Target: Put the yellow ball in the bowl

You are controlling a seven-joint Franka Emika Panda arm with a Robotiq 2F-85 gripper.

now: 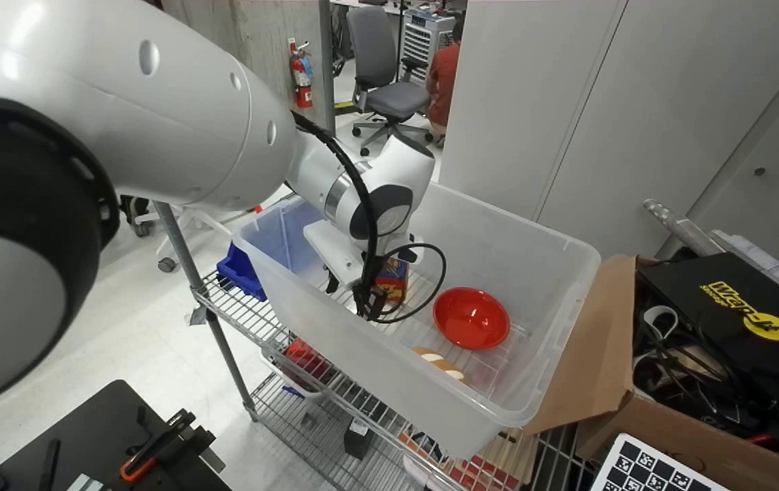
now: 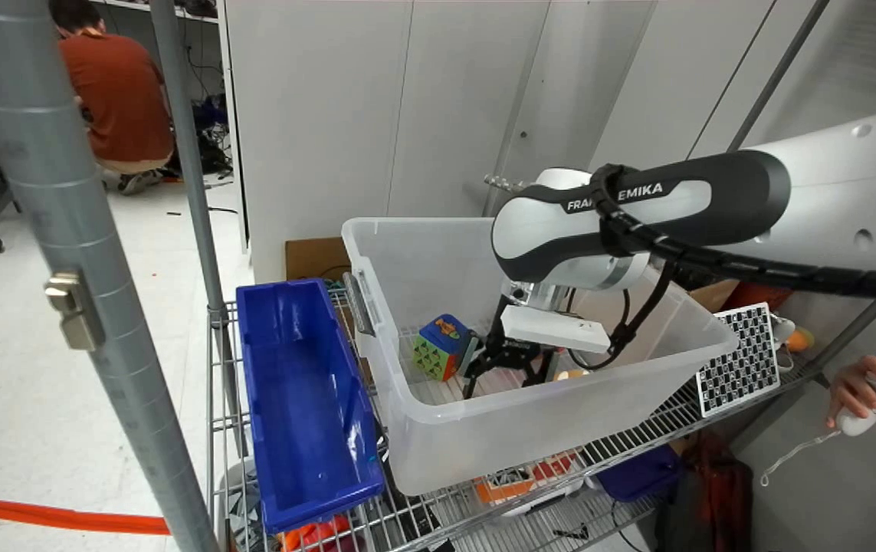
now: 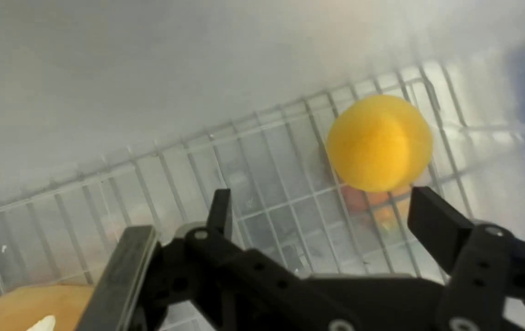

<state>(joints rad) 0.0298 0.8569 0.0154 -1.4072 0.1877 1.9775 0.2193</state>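
Ball (image 3: 379, 143) of yellow colour lies inside the tub (image 1: 518, 252), near its wall and outside the bowl (image 1: 472, 318). My gripper (image 3: 321, 202) stands w/ fingers spread, holding nothing. If I close it now, I prob. miss, b/c the ball is off-centre, ahead of the tips and toward one finger (image 3: 437, 225). That finger may push it, and, being round, it may roll to the corner. Going too far to the wall, I may scrape the tub. In an exterior view the printed block (image 2: 441, 346) looks near my gripper; a careless swing could knock it. Count in the tub, as far as vis.: 1 ball, 1 bowl, 1 block, 1 brown bread-like item (image 3: 28, 303); also 1 tub, 1 gripper w/ 2 fingers.
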